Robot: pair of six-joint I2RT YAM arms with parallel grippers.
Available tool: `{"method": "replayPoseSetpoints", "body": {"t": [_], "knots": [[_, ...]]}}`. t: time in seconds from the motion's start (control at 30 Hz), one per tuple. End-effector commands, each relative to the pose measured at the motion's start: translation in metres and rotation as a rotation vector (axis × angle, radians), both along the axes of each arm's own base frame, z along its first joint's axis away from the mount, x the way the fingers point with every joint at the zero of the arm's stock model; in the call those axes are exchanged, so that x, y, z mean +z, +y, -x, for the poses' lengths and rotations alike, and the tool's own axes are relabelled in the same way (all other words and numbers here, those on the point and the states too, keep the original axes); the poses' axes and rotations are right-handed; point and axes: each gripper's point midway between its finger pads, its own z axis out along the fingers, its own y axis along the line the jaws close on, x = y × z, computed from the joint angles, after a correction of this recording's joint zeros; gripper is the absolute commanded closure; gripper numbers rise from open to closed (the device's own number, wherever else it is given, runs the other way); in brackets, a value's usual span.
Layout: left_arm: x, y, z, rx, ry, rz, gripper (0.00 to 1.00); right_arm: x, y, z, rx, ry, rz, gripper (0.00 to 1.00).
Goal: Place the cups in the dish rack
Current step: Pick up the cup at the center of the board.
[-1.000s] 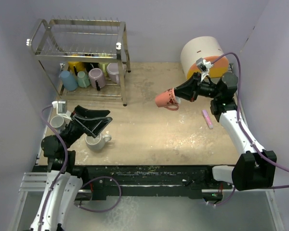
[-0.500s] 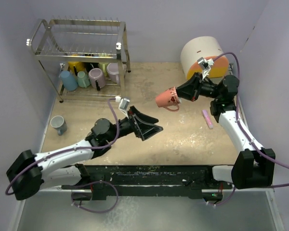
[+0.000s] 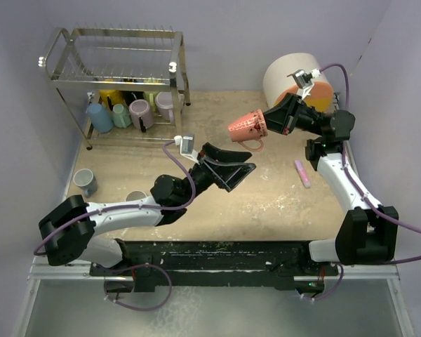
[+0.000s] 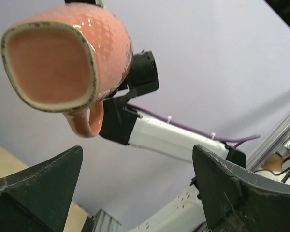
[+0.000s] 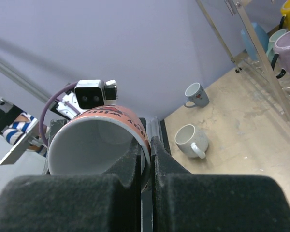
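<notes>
One pink cup (image 3: 247, 128) hangs in the air on its side, its long way pointing left. Right jaws pinch its rim tight. Left jaws, wide open and empty, sit just near-left of it. The dish rack (image 3: 112, 63) stands far left.

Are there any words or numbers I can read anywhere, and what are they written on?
No text here can be read for sure.
Dark lettering on the orange outside of the salmon mug, pinched in the right gripper: blurred and upside down, not readable.
Small reddish mark on the grey mug standing on the table: too small to tell if it is words.
</notes>
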Motion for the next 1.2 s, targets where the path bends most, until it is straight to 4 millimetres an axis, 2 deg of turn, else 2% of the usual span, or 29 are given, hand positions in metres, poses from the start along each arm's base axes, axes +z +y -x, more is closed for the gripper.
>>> {"method": "replayPoseSetpoints", "body": {"t": [0.0,0.33,0.6,1.17], "knots": [[0.045,0.009,-0.007,0.063,-0.012,0.183,0.06,0.039,-0.004,0.011,-0.029,-0.067,-0.091,1.00],[0.041,-0.015,-0.023,0.080,0.020,0.222,0.23,0.037,-0.004,0.013,-0.033,-0.059,-0.097,1.00],[0.040,-0.012,-0.035,0.138,0.042,0.240,0.32,0.034,-0.005,0.015,-0.036,-0.058,-0.095,1.00],[0.051,-0.007,-0.040,0.163,0.051,0.292,0.60,0.034,-0.005,0.016,-0.043,-0.062,-0.095,1.00]]}}
